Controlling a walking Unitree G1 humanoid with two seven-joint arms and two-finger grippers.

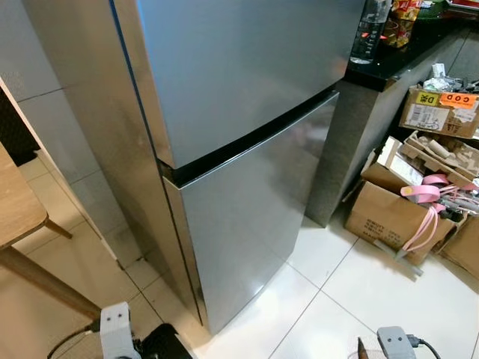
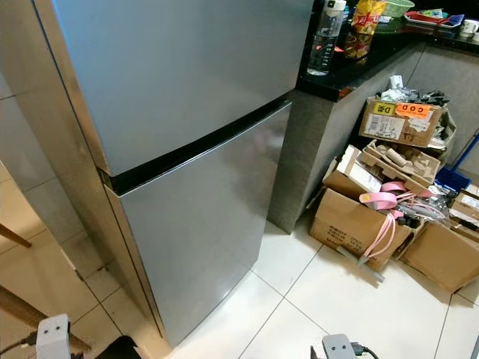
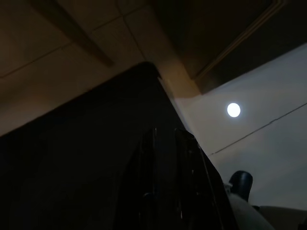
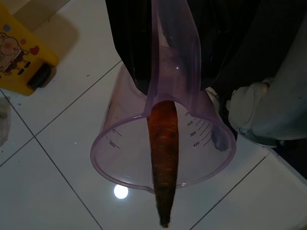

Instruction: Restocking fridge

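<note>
A tall silver fridge [image 1: 247, 112] stands before me with both its upper door and lower door [image 1: 247, 217] closed. My two arms hang low, their wrists showing at the bottom edge as the left wrist [image 1: 116, 325] and the right wrist [image 1: 394, 342]. In the right wrist view my right gripper [image 4: 175, 52] is shut on the handle of a clear purple measuring jug [image 4: 124, 158]. An orange carrot [image 4: 164, 153] lies in the jug and pokes out past its rim, above white floor tiles. The left wrist view is dark; my left gripper [image 3: 165, 143] has its fingers lying close together with nothing in them.
A wooden table [image 1: 15, 202] stands at the left. Right of the fridge is a black counter [image 1: 389, 63] bearing a water bottle [image 1: 368, 30]. Cardboard boxes [image 1: 389, 217] with pink straps [image 1: 423, 194] crowd the floor at the right. A yellow cartoon-printed object [image 4: 21, 52] lies on the tiles.
</note>
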